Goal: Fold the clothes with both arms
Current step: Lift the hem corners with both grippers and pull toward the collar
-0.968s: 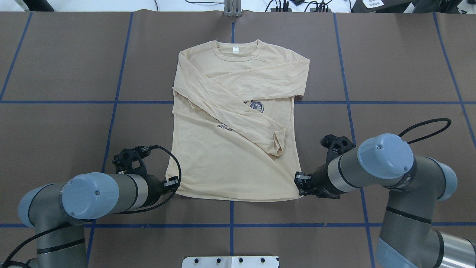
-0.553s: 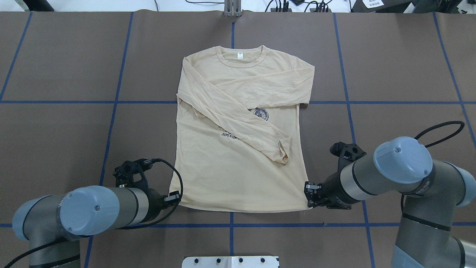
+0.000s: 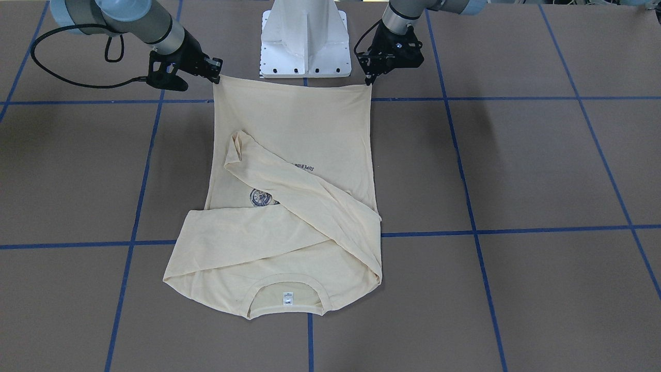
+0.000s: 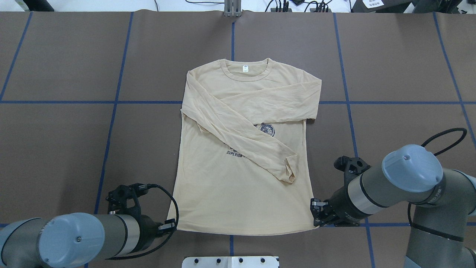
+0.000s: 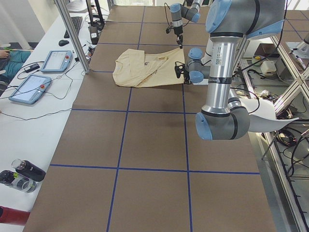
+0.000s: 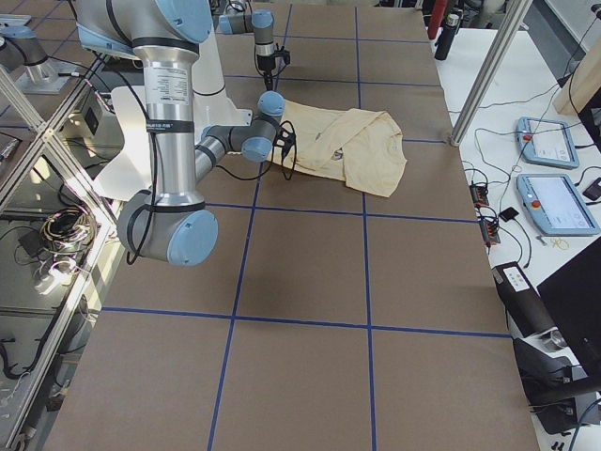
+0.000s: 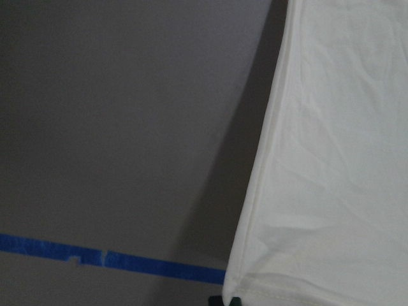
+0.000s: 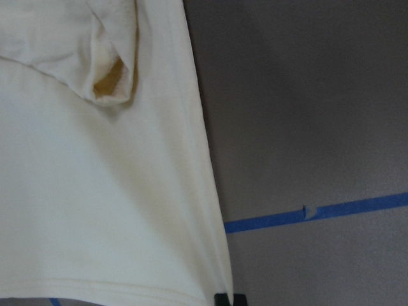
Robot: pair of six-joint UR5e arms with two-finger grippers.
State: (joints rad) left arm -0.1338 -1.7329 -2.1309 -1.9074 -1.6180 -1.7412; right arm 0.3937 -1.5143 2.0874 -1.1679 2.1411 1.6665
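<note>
Shirt (image 4: 238, 193), flat on table (image 4: 74, 149) centre; long axis runs straight away from me, collar far, hem near; I log left gripper (image 4: 171, 226) and right gripper (image 4: 315, 216) each clamped on a hem corner.

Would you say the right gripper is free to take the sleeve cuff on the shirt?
Probably not yet: the right gripper is shut on the shirt at a hem corner, though the cuff lies near, uncovered.
</note>
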